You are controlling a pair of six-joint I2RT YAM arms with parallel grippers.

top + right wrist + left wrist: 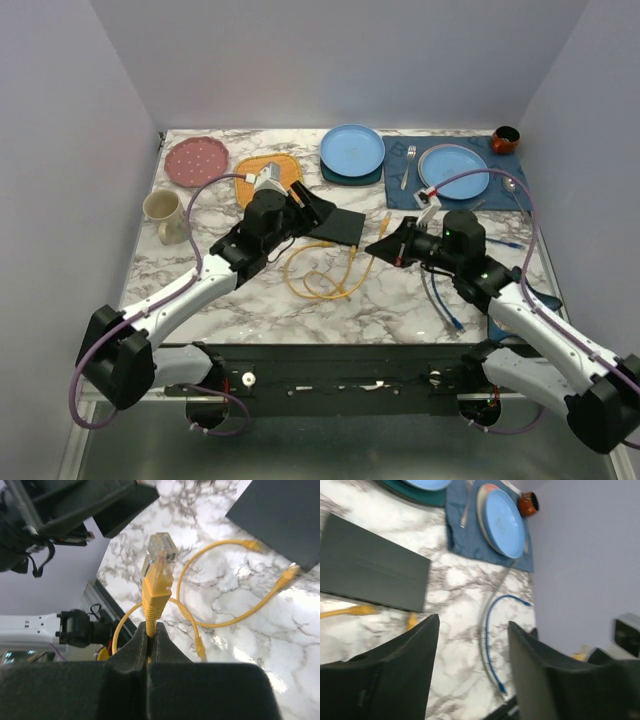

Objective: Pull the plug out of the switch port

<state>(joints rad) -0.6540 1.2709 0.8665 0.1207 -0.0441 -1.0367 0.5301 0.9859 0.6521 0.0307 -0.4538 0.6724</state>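
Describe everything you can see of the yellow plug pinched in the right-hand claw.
The plug has a clear, boxy plastic tip on a glossy yellow moulded sleeve. It stands straight up out of the right gripper, whose shut fingers pinch the cord just below the sleeve. Its cord hangs down below them. It is held in the air above the marble table, apart from the switch, and touches nothing else that shows.

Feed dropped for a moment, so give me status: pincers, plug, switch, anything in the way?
Left pincer open, near switch. Right pincer shut on yellow plug, plug clear of switch. Yellow cable loops loose; nothing blocking.
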